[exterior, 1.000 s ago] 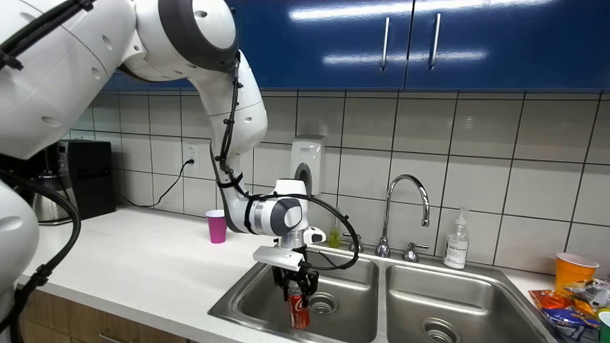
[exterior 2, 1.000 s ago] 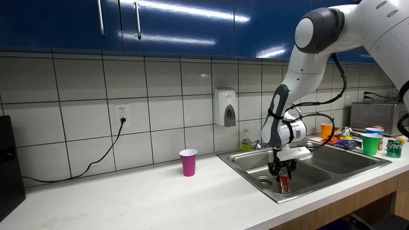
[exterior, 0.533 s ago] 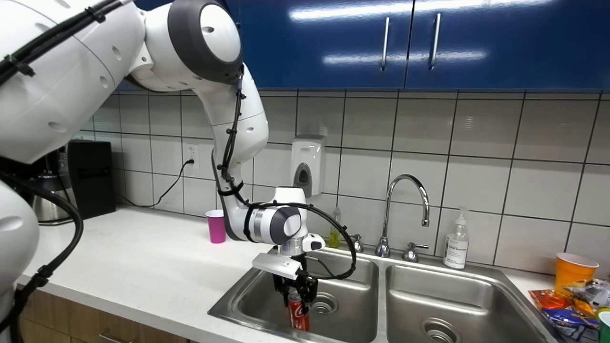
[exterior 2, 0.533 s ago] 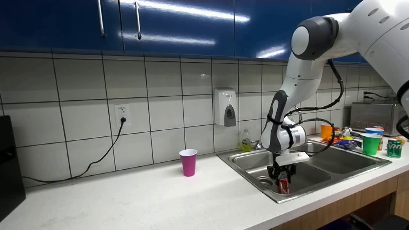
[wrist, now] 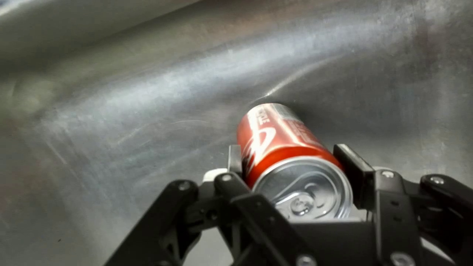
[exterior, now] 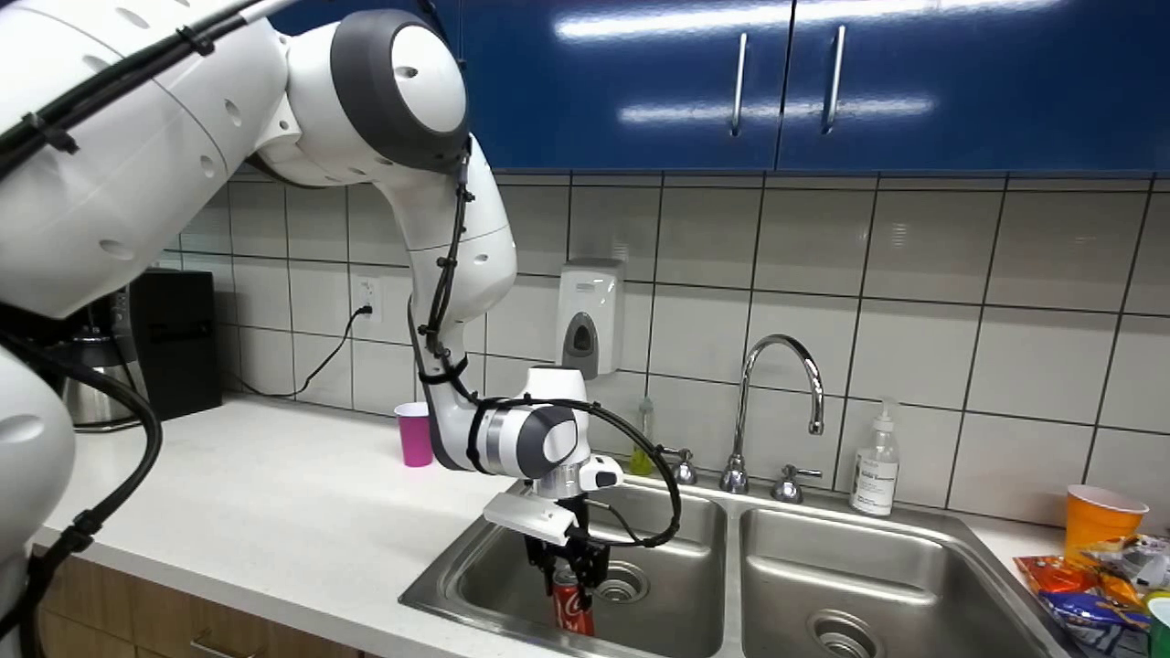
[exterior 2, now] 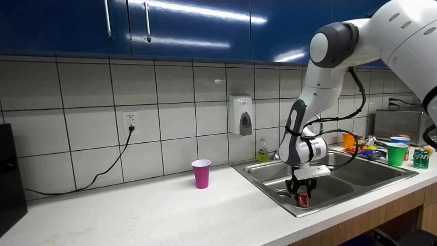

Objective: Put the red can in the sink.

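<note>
Two-way squeeze w/ fingers [wrist: 353, 162] on red can [wrist: 273, 136], down in sink [exterior: 734, 567], in half nearer pink cup [exterior: 415, 437]. Prob. put-down step. Can't tell if on btm. Next: touch btm. softly, let go, then go up.

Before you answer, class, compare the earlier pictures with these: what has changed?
The gripper has moved farther down in the left sink basin, lowering the red Coca-Cola can slightly. Its fingers stay on either side of the can; no release shows. The pink cup, orange cup and pump bottle stayed put.
</note>
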Controlling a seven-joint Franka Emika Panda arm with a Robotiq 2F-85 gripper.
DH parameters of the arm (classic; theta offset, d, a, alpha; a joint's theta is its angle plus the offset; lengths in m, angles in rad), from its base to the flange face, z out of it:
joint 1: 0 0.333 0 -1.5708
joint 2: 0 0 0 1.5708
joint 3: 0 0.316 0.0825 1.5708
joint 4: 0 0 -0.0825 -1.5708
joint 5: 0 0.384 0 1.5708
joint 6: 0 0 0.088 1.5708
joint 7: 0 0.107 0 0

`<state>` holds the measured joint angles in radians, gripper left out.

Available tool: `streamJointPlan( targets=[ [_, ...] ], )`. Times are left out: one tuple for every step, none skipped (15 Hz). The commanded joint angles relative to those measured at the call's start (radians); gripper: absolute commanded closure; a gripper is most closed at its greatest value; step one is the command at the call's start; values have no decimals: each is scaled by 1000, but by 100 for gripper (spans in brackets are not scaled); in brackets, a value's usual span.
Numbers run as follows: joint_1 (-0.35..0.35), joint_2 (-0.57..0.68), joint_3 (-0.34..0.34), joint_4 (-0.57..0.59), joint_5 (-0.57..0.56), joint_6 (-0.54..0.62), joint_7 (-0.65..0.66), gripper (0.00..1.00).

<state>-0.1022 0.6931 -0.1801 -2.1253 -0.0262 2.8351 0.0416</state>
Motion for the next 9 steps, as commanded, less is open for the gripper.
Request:
streamJointPlan(
  targets=[
    [-1, 13, -1, 14, 10, 11, 22, 61],
    [1, 12, -3, 13, 9, 10, 24, 11],
    [0, 12, -3, 12, 9, 8, 23, 9],
    [0, 12, -4, 10, 9, 8, 24, 4],
    [1, 12, -6, 8, 8, 8, 24, 0],
    [3, 10, -8, 5, 6, 7, 25, 0],
    [3, 8, -10, 1, 5, 7, 24, 0],
    [4, 4, -10, -2, 5, 4, 24, 0],
    [5, 1, -12, -4, 3, 1, 23, 0]
  ],
)
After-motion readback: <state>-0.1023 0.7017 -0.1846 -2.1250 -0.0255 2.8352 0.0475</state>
